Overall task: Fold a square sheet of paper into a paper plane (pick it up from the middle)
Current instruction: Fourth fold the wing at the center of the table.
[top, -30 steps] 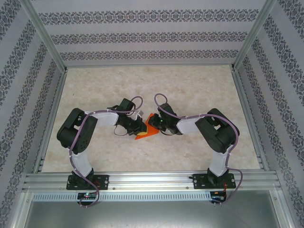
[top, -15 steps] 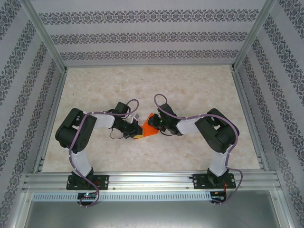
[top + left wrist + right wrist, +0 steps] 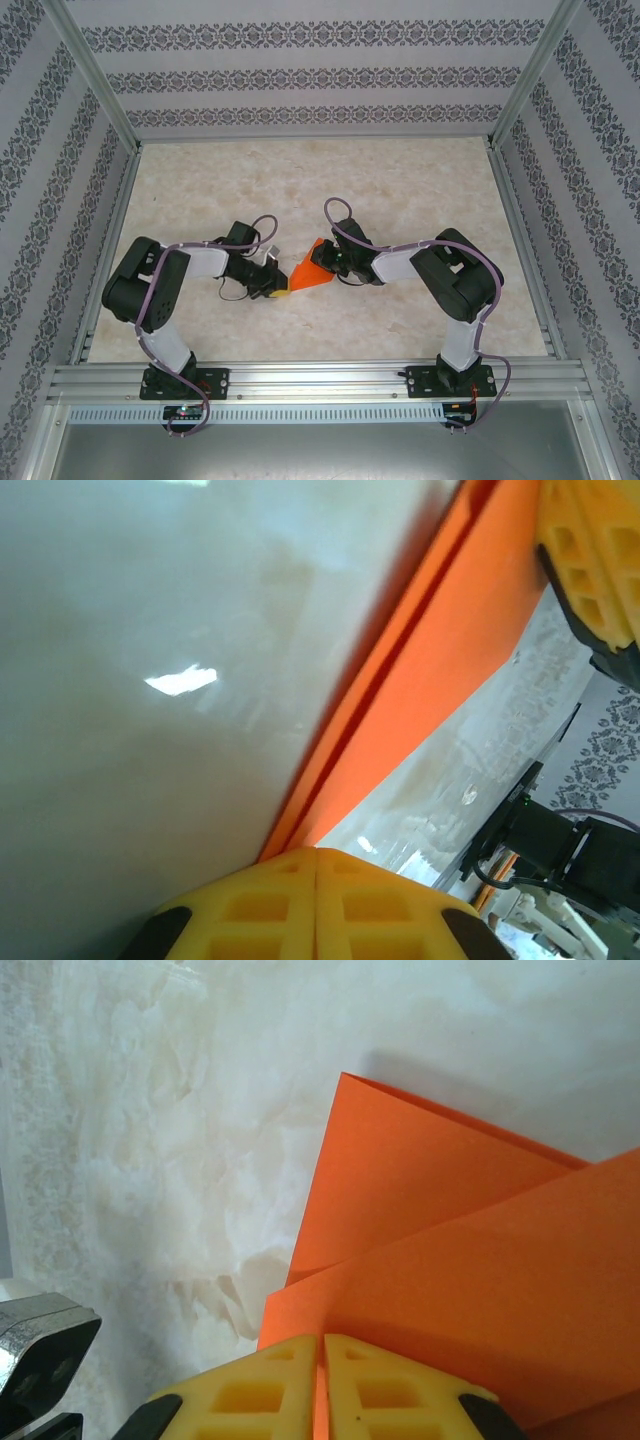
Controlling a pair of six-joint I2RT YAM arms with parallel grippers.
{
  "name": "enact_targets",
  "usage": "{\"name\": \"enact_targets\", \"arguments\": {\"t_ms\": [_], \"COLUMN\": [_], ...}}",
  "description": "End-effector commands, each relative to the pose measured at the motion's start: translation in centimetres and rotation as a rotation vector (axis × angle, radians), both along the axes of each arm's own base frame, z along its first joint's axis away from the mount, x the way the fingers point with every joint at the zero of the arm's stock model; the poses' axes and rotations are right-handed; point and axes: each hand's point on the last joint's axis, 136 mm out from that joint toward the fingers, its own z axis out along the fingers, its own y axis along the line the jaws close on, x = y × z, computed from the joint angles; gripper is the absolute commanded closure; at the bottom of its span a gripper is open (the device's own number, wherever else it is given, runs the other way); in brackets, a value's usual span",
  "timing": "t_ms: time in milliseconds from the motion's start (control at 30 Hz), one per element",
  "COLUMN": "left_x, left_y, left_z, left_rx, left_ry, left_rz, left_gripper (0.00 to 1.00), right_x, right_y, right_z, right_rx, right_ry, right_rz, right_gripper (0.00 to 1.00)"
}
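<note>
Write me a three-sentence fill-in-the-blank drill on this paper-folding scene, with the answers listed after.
The folded paper between the two arms is bright ___. The left pincer is ___ at its narrow end. The right pincer clamps it between ___ fingers.
Answers: orange; shut; yellow.

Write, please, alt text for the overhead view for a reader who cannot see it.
A folded orange paper is pinched by the right pincer, with the left pincer at the paper's tip, both shut, near the middle of a pale marbled table enclosed by patterned walls.
</note>
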Motion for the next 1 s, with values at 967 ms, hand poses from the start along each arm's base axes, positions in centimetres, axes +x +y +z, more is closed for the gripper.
{"name": "enact_targets", "arguments": {"t_ms": [967], "left_x": [-0.5], "left_y": [0.6], "left_z": [5.8], "left_rx": [0.146], "left_ry": [-0.207], "left_rz": [0.004], "left_gripper": [0.68], "right_x": [-7.3], "right_y": [-0.6], "right_z": [-0.3], "right_rx": [-0.304], "right_ry": [-0.027], "right_rz": [0.502], "right_gripper": [0.83]}}
